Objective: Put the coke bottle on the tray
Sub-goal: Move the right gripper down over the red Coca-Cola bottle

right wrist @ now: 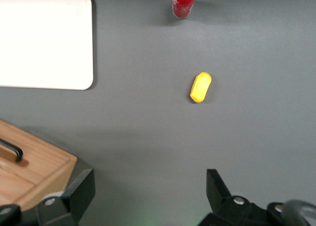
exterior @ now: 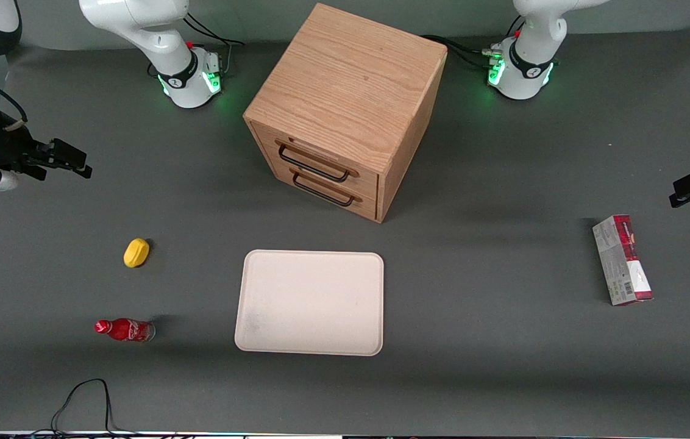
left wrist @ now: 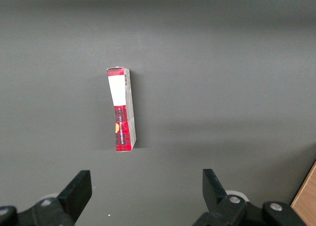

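The coke bottle (exterior: 125,330) is small and red with a white logo. It stands upright on the grey table, toward the working arm's end, apart from the tray; its clear base shows in the right wrist view (right wrist: 183,1). The cream tray (exterior: 310,302) lies flat in the middle, nearer the front camera than the wooden drawer cabinet, and is bare; it also shows in the right wrist view (right wrist: 44,38). My gripper (exterior: 71,161) hangs high at the working arm's end, farther from the camera than the bottle, open and empty (right wrist: 148,194).
A yellow lemon-shaped object (exterior: 136,252) lies between my gripper and the bottle (right wrist: 200,87). A wooden drawer cabinet (exterior: 345,110) with two handles stands at mid-table. A red-and-grey carton box (exterior: 622,260) lies toward the parked arm's end (left wrist: 122,110). A black cable (exterior: 86,396) loops at the table's front edge.
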